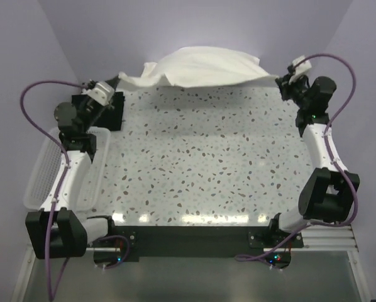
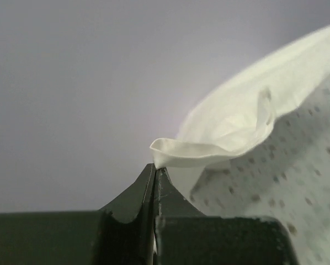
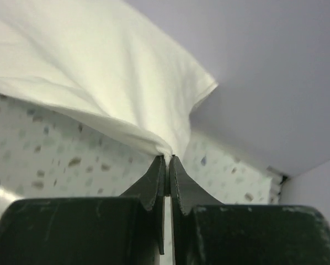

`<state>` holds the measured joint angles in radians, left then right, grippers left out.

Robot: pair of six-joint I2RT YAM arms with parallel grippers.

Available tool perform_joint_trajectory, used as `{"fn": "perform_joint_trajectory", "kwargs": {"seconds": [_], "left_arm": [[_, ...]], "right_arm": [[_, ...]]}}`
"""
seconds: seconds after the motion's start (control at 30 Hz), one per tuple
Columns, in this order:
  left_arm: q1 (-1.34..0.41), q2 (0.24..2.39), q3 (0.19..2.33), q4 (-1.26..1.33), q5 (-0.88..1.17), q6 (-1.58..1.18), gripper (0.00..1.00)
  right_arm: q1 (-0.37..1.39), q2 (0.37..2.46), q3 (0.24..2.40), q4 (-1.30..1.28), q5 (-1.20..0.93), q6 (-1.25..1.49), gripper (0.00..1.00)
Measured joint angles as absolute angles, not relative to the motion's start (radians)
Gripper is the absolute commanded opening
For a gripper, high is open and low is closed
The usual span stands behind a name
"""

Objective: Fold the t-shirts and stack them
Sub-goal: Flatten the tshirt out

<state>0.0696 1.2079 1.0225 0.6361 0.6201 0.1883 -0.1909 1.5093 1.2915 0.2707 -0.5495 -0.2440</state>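
Speckled table's [image 1: 194, 170] far edge is where left gripper [image 2: 155, 165] and right gripper [image 3: 168, 157] are clamping the cream t-shirt's [image 1: 204, 68] corners; pulling evenly seems wise.

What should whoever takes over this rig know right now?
Left hand: shut on the cream t-shirt at its left end, far left of the table.
Right hand: shut on its other end, far right.
The shirt is stretched between them along the far edge.
Done: shirt gripped and spread.
Left: fold it, then stack; the black t-shirt is partly in view.
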Motion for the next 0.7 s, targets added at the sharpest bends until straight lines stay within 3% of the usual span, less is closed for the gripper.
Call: {"fn": "perform_joint_trajectory", "kwargs": {"seconds": [0.13, 0.27, 0.7], "left_arm": [[0.062, 1.188, 0.724, 0.433, 0.690, 0.379, 0.00], [0.052, 1.226, 0.584, 0.192, 0.703, 0.574, 0.00], [0.040, 1.311, 0.642, -0.339, 0.736, 0.978, 0.00]], "right_arm": [[-0.191, 1.554, 1.114, 0.107, -0.599, -0.484, 0.00], [-0.191, 1.608, 1.091, -0.064, -0.606, -0.728, 0.00], [-0.191, 1.626, 1.055, -0.553, -0.516, -1.287, 0.00]]}}
